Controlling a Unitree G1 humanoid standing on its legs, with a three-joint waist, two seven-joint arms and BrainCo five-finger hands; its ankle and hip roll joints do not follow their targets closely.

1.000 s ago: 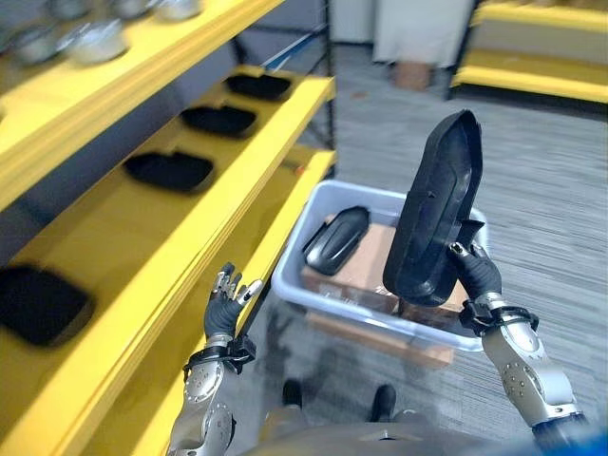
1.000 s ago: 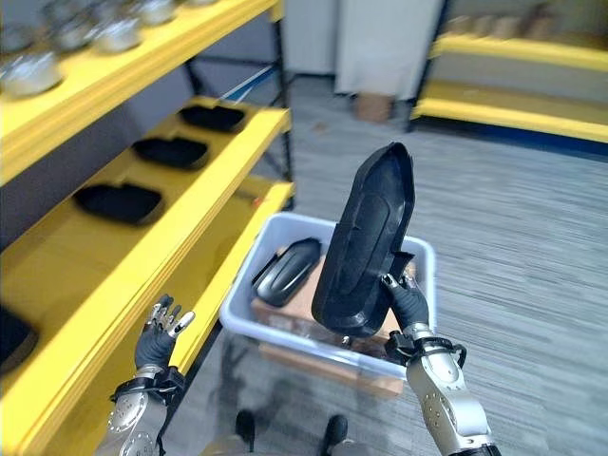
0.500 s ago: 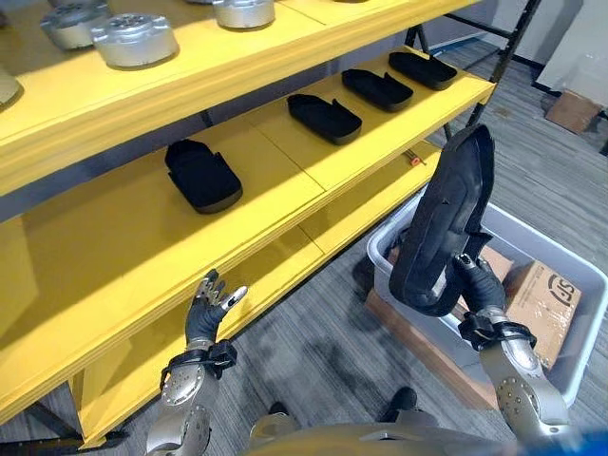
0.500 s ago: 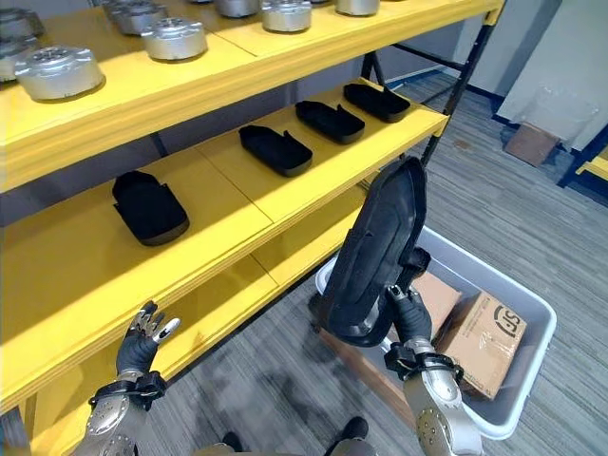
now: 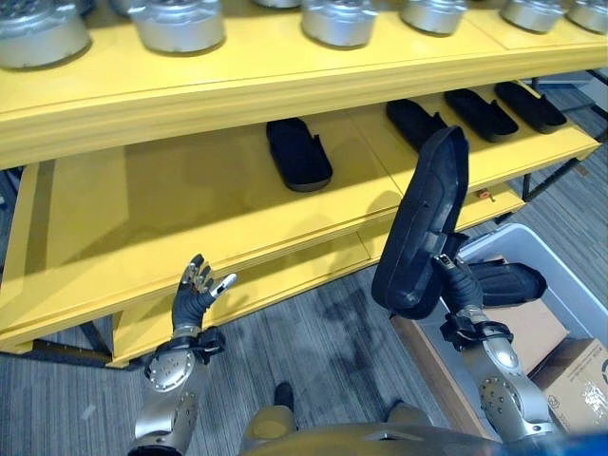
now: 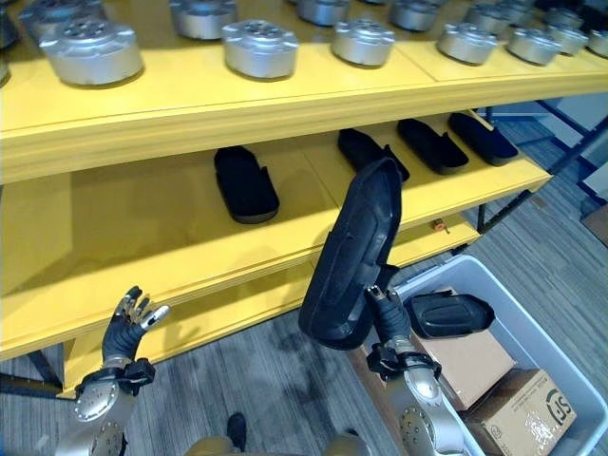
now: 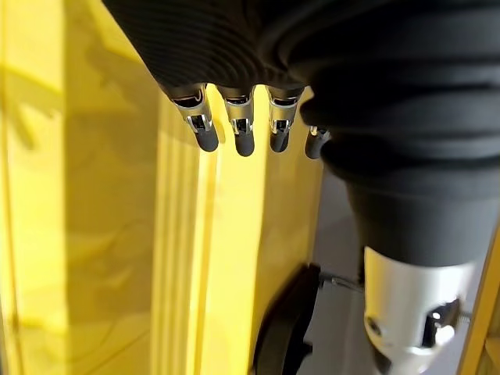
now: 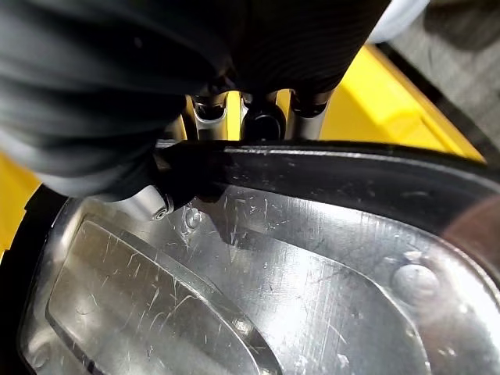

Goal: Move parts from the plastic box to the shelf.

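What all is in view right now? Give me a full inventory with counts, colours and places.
Held part: one, black, upright in the right hand.
Shelf parts: four, black, in a row on the middle shelf board.
Metal discs: many, silver, on the top board.
Shelf: one, yellow.
Plastic box: one, grey, on the floor by the shelf's right end.
Box part: one, black, inside it.
Cartons: two, brown, inside it.
Left hand: open, empty, before the shelf edge.
Right hand: curled on the held part.

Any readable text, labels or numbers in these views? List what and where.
cardboard box in the plastic box: one dark printed mark on its side, too blurred and partial to read.
black part held in the right hand: no text visible.
yellow shelf, with the black parts and silver parts on it: no labels visible.
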